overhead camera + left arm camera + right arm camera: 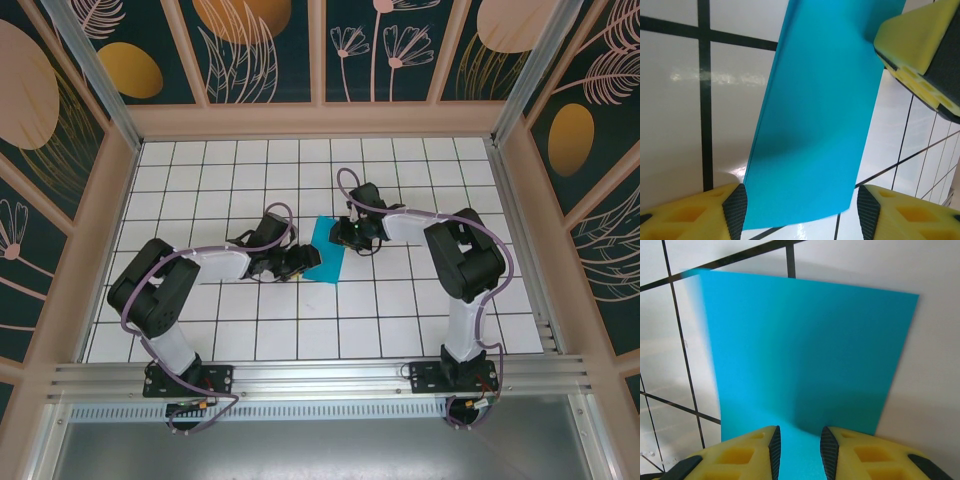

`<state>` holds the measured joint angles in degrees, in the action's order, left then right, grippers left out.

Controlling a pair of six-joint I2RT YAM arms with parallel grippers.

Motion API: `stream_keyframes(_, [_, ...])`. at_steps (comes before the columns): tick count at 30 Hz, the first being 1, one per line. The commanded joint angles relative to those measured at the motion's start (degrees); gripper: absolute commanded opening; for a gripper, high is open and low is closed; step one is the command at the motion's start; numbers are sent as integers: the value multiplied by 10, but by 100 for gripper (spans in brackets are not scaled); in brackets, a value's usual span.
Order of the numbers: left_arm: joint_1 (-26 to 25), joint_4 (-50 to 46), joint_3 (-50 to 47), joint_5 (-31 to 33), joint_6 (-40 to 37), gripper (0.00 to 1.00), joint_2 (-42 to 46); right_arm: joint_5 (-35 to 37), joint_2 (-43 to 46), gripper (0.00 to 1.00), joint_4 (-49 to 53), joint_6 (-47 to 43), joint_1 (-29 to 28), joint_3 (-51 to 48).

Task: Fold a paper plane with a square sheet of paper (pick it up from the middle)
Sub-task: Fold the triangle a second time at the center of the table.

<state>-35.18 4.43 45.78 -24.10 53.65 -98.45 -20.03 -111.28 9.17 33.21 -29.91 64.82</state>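
Note:
The square sheet of paper [327,250] lies folded into a long teal-blue rectangle on the white tiled table, between my two grippers. My left gripper [303,262] is open at the strip's near-left end. In the left wrist view its fingertips [735,212] stand wide apart on either side of the paper [815,125], which shows a doubled edge on its left side. My right gripper [343,236] is at the far-right end. Its jaws [800,450] stand a narrow gap apart over the paper's edge [805,350], with teal showing between them and nothing pinched. Both right fingers are clear of the strip's far corners.
The white gridded table [250,170] is walled by wooden-framed panels on three sides. An aluminium rail [320,378] runs along the near edge by both arm bases. Open tiles lie behind and in front of the paper.

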Motion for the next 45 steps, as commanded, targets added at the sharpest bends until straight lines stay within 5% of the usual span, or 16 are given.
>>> stream_keyframes(1, [-5,-2,7,-39,-15,62,-6,45,-53,33,30,-3,7,-32])
stream_keyframes(16, [-5,-65,25,37,-35,61,-1,46,-58,33,30,-3,11,-38])
stream_keyframes(45, [-13,28,23,-50,-30,56,23,28,-58,33,25,-5,17,-45])
